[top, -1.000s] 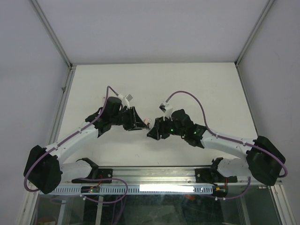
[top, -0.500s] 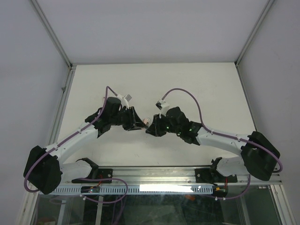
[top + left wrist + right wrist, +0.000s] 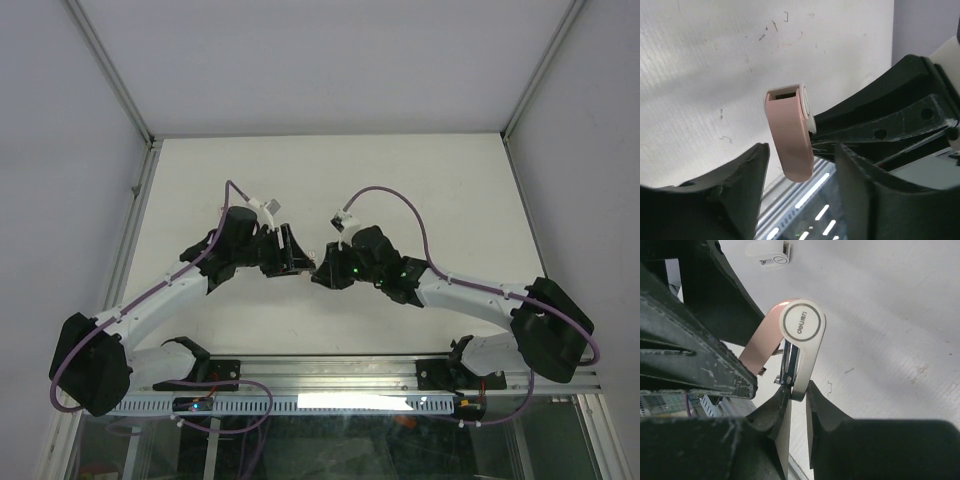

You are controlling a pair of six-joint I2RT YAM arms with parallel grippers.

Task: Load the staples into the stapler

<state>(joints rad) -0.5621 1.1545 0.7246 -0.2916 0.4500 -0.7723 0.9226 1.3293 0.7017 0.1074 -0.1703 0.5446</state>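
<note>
Right wrist, right jaws pinching stapler [image 3: 802, 325]

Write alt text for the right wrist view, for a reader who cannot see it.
The right gripper pinches the near end of a pink and white stapler over the white table, its round logo cap facing the camera. Black fingers of the left gripper fill the left side, close beside the pink part.

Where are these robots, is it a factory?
Probably a lab test booth: a white table walled in by plain grey panels, with the left arm and right arm bolted to a metal rail.
</note>
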